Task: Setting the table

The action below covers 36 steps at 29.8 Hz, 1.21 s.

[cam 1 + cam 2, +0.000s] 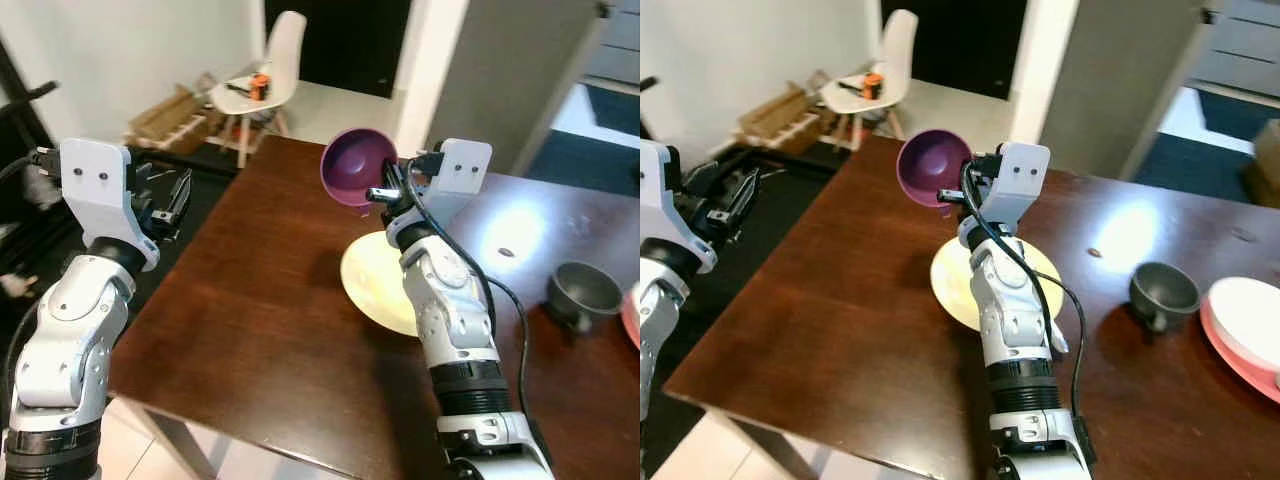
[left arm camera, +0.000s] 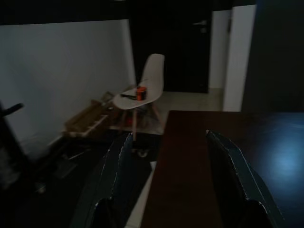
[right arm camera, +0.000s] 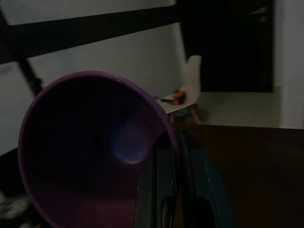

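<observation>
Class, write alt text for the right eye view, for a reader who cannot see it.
The robot's right gripper holds a purple bowl by its rim, tilted, above a dark wooden table. A pale yellow plate lies below the arm; a grey bowl sits farther right.

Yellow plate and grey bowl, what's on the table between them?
Nothing: bare brown table lies between the yellow plate and the grey bowl, in the right eye view.

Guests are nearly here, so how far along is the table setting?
Done: a yellow plate lies on the brown table. In hand: the right gripper is shut on the rim of a purple bowl, tilted in the air above the table. Left: setting that bowl down; the grey bowl and pink-and-white plates sit at the table's right side. The left gripper is open, holding nothing.
</observation>
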{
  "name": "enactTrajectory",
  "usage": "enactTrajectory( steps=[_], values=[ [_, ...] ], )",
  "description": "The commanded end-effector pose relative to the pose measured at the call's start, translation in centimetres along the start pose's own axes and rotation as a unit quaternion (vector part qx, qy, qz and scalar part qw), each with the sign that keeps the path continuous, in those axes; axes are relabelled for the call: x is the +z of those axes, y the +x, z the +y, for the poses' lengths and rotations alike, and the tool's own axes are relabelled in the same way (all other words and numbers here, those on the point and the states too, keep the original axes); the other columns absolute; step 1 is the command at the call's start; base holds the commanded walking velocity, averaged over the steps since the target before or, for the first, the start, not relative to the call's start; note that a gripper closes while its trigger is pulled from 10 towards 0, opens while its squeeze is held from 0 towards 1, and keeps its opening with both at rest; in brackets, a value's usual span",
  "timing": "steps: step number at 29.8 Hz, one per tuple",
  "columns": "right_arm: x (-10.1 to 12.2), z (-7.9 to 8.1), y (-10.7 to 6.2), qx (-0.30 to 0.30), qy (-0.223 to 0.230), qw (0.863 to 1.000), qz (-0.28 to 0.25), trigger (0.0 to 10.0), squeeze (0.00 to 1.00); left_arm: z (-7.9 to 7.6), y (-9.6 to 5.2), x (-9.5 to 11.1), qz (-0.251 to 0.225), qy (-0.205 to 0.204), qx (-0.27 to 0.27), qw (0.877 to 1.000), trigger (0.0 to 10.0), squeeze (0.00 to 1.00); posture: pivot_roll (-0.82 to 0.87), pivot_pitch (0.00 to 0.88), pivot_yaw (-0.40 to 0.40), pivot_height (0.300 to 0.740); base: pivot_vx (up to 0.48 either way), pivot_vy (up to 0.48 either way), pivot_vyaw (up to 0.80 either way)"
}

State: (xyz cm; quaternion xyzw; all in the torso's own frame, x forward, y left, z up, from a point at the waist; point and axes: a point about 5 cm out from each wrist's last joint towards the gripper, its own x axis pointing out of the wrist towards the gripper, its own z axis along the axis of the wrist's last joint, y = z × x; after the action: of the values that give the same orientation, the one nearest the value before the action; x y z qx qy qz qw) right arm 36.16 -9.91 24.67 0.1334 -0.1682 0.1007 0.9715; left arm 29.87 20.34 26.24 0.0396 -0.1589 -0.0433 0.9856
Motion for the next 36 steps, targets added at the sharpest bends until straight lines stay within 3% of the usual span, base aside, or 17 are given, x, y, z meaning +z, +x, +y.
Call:
enactTrajectory(
  steps=[1,36],
  values=[
    [0.0,-0.05,-0.13,0.001,0.007,1.0,0.0,10.0,0.0,-0.16,-0.13,-0.71,0.014,0.003,-0.001,1.0,10.0,0.0,0.09,0.015,0.048,0.74,0.0,0.0,0.77],
    [-0.18,-0.1,-0.32,0.004,0.015,1.0,0.006,10.0,0.0,-0.27,-0.08,-1.12,0.023,0.006,-0.004,1.0,10.0,0.0,0.1,0.026,0.055,0.74,0.0,0.0,0.76]
  ],
)
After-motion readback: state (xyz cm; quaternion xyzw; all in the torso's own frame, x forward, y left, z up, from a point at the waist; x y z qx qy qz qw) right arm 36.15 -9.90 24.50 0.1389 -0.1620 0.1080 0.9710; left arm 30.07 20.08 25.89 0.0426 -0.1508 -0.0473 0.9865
